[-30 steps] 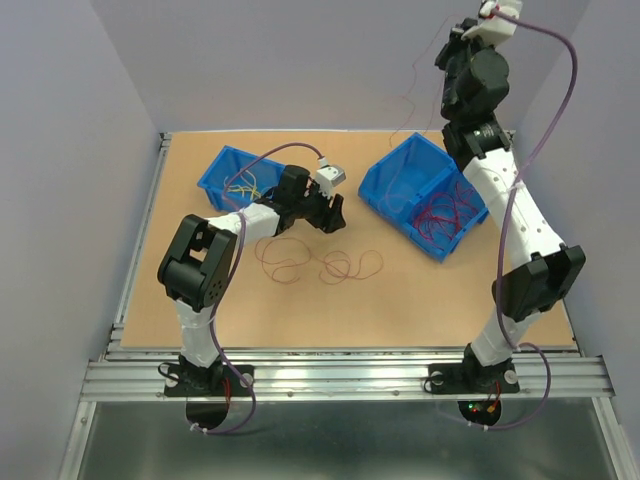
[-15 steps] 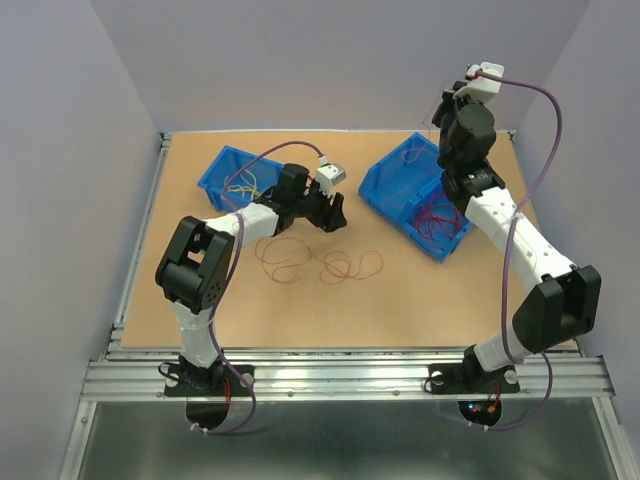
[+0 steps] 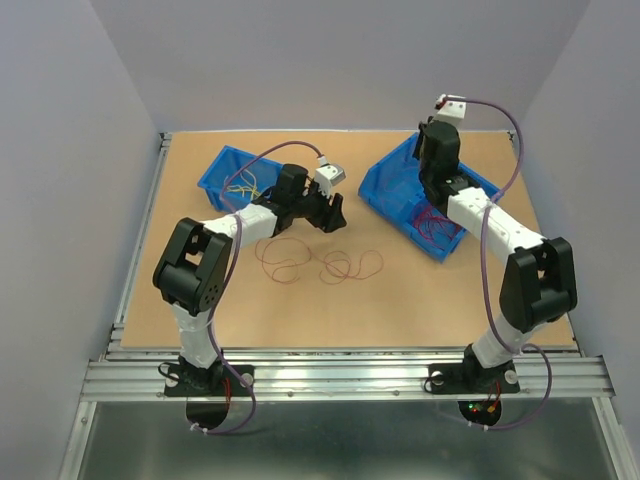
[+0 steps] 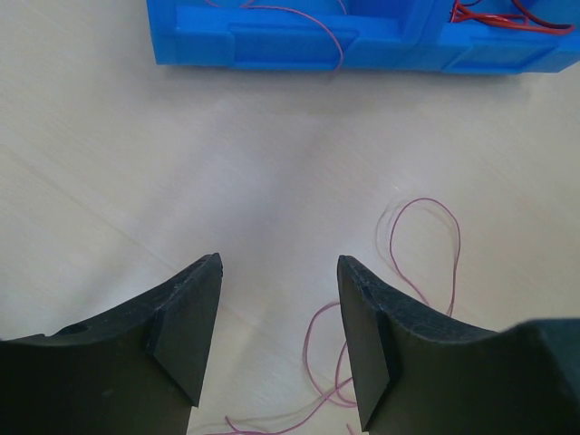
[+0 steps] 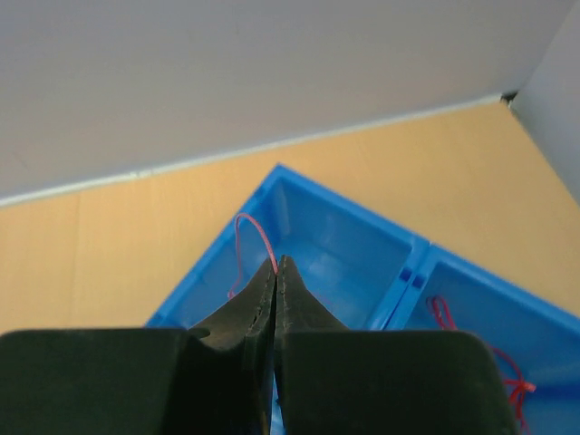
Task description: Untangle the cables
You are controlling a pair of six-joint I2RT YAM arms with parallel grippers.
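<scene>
**Left end effector wide over the desk, right end effector pinched on a strand over the bin**

- Left end effector (image 4: 279, 267): jaws wide apart, nothing between them. It hangs above the bare desk (image 3: 420, 300), a little toward 11 o'clock from desk centre.
- Dark red loops (image 3: 335, 268): loose curls lying flat on the desk, at 6 o'clock from the left end effector. No contact. The wrist view has one loop just past the right-hand finger.
- Left bin (image 3: 215, 175): blue, at 10 o'clock on the desk, with yellow cables (image 3: 243, 185) inside.
- Right bin (image 3: 385, 180): blue, two compartments, at 2 o'clock on the desk.
- Right end effector (image 5: 276, 263): jaws fully together over the bin's 12 o'clock compartment. A red strand (image 5: 246, 222) arcs up from the pinch point and drops back into that compartment.
- Red pile (image 3: 437, 218): tangled in the bin's other compartment, at 5 o'clock from the right end effector.
</scene>
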